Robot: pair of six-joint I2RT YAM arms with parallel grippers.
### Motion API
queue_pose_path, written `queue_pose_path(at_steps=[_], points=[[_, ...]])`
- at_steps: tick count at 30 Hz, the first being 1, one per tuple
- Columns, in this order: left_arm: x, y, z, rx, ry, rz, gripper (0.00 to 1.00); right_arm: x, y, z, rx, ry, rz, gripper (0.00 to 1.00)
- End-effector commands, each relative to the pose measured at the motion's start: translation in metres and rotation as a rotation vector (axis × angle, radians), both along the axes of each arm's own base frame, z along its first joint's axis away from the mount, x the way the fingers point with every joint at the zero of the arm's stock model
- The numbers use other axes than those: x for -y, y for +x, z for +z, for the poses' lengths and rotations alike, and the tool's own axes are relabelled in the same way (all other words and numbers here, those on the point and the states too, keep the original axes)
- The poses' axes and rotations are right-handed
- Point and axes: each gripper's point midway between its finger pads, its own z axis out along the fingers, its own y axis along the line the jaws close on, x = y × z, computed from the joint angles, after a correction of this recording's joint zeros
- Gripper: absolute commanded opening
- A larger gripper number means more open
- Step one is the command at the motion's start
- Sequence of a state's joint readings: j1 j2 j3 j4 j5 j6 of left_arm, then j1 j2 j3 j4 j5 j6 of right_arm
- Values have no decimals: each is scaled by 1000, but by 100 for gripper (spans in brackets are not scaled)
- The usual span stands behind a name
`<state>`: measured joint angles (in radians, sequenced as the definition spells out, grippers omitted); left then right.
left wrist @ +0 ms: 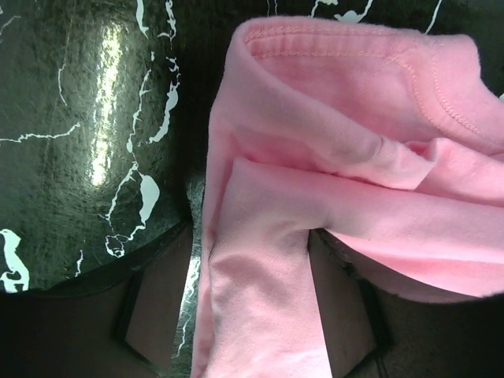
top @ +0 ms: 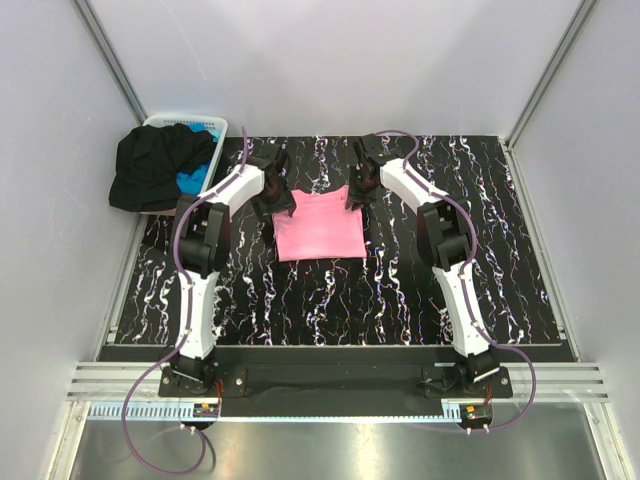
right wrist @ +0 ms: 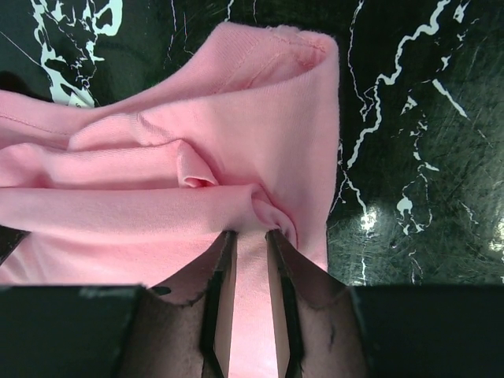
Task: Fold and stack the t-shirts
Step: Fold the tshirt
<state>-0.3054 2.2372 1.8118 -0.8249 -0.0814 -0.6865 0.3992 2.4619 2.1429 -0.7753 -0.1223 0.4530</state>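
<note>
The pink t-shirt lies folded into a flat square on the black marbled desk. At its far left corner my left jaws stand wide, with a pink fold lying loose between them. At its far right corner my right jaws are narrow, with the cloth loose between them. Farther left of the shirt, the black t-shirt and the blue t-shirt are heaped over the white basket.

T-shirts, three: one pink t-shirt mid-frame, one black t-shirt and one blue t-shirt at upper left. One white basket, same corner. Two arms, left arm and right arm; one marbled table.
</note>
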Motion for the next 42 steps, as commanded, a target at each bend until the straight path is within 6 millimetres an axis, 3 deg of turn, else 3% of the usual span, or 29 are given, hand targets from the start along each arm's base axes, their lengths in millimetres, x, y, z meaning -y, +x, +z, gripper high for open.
queue_pose_path(at_steps=[1,6,10,14,18,19,22,25,33,37,38,42], points=[[-20,15,44,107,43,1,66,24,10,27,55,-62,-48,29],[-30,13,87,202,70,15,68,35,13,64,138,-97,-59,30],[-25,3,110,235,16,-3,68,34,4,95,182,-67,-63,30],[-6,-16,113,213,-70,-59,69,28,-14,99,176,-57,-38,31],[36,-49,95,133,-186,-174,69,9,-40,88,147,-35,29,33],[42,-54,92,120,-203,-180,69,6,-49,77,120,-43,46,33],[60,-72,79,82,-230,-199,69,-4,-67,61,69,-35,74,33],[65,-81,67,65,-245,-181,68,-11,-77,53,42,1,87,33],[52,-89,38,33,-180,-136,68,-15,-87,36,5,23,109,33],[46,-94,17,-4,-126,-123,68,-11,-97,15,-41,11,118,32],[40,-100,0,-40,-85,-115,68,-7,-102,1,-66,-8,124,31],[34,-105,-16,-77,-40,-110,68,-3,-108,-15,-97,-29,126,31]])
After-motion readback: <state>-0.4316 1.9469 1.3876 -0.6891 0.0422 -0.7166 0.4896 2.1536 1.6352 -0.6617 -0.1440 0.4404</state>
